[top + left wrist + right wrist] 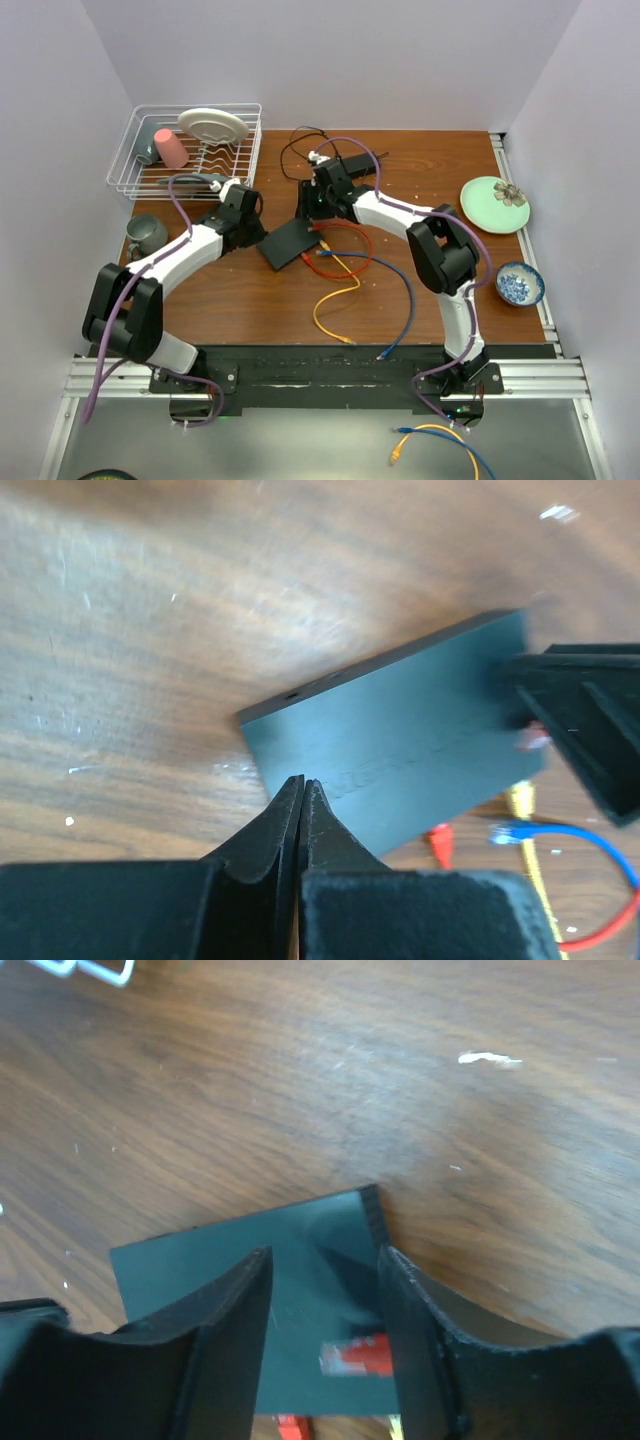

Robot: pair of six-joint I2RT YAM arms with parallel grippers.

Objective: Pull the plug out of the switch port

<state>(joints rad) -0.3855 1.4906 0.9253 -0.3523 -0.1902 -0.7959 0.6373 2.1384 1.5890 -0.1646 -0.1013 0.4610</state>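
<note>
The flat black switch box [288, 243] lies mid-table. Its port edge faces right, with a red plug [440, 842], a yellow plug [520, 800] and a blue plug [510, 832] at it. My left gripper [262, 232] is shut and empty, its tips [302, 780] over the box's [400, 730] near corner. My right gripper [310, 208] hangs open above the box's [200, 1280] other end [322, 1252]. A red plug with a clear tip [355, 1356] shows between its fingers, close to the right finger [410, 1300]. Whether it touches the finger is unclear.
Red [345, 240], yellow [335, 300] and blue [400, 300] cables loop on the table right of the box. A small black adapter with a thin cord [345, 165] lies behind. A dish rack [185, 150], grey mug [147, 233], green plate [495, 204] and blue bowl [520, 284] stand at the sides.
</note>
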